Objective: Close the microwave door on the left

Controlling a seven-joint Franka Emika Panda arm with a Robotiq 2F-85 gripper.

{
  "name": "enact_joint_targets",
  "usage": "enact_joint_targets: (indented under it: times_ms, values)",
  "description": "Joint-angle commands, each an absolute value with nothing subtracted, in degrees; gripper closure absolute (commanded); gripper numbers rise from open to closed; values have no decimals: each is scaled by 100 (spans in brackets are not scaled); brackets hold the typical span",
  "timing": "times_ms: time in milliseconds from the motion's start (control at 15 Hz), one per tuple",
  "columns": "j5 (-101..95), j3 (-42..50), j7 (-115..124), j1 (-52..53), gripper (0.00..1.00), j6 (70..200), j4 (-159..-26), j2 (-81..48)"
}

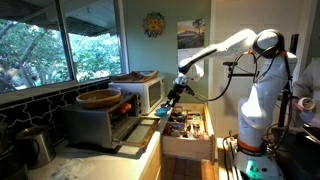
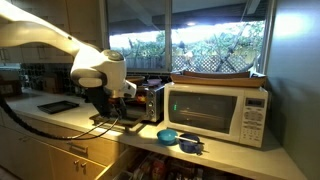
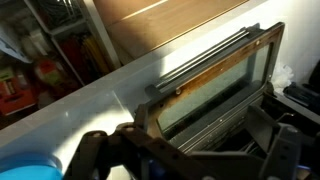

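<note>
Wrist view: the wide, bottom-hinged microwave door [image 3: 215,85], brown-framed with a pale grey-green glass pane, lies folded down. Its long axis runs from lower left to upper right, just ahead of the gripper [image 3: 185,158], whose fingers stand apart. Closing it likely means lifting its free edge up toward the grey-silver boxy oven [image 1: 95,120].

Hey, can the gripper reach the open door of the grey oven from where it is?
Probably yes: in the wrist view the open gripper sits right by the lowered microwave door, with nothing visible between them.
</note>
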State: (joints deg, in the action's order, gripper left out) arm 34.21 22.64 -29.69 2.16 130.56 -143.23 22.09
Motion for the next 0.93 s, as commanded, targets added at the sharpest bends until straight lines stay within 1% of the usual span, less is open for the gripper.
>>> enact_joint_targets:
  times_ms: [0, 133, 267, 400, 467, 667, 867]
  values:
    - [4307, 2819, -4477, 269, 0, 12464, -13999, 1344]
    - [4300, 2801, -4965, -23, 0, 11978, -13760, 848]
    - [4351, 2625, -5316, -301, 0, 11862, -13486, 401]
    - [4755, 2435, -5416, -506, 0, 11716, -13222, 185]
    - [4468, 2262, -5226, -656, 0, 11942, -13582, 540]
    - [4627, 2124, -5274, -751, 0, 11863, -13286, 248]
    - [5475, 1964, -5849, -893, 0, 11555, -13066, -226]
